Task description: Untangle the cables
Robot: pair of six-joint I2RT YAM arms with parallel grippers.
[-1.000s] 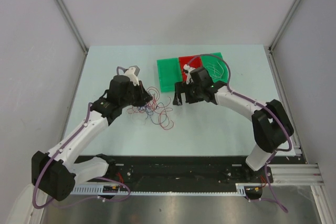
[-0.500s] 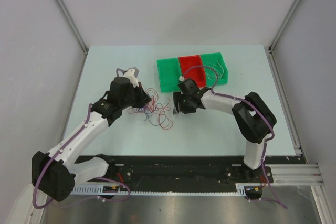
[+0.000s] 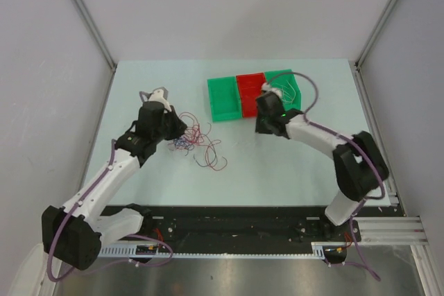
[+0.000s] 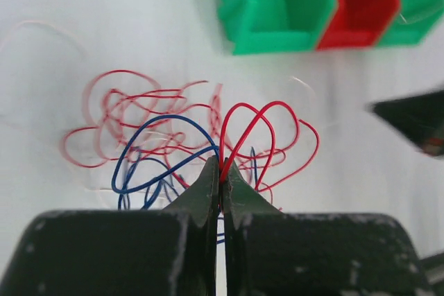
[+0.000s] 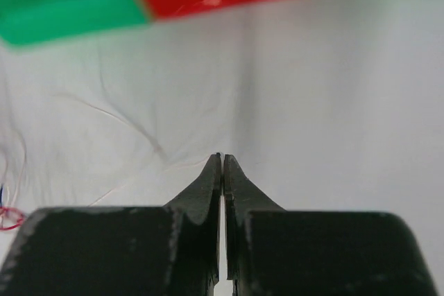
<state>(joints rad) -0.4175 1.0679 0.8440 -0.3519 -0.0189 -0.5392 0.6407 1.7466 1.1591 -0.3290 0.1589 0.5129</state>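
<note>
The left gripper [image 4: 222, 171] had its jaws pinched on red and blue loops of the cables [image 4: 173, 136], heaped at centre-left of the overhead view, below-left of the green-and-red tray [image 3: 223, 99]. The right gripper [image 5: 222, 159], jaws pressed together, sat just under the tray; a pale strand [image 5: 142, 134] ran towards its tips, held or not I couldn't tell. Drawing the loops out slowly seemed wisest, lest knots cinch. No writing was readable.

cables [image 3: 201, 145] lie on the table [image 3: 277, 171], left of and nearer than the tray [image 3: 223, 98].
</note>
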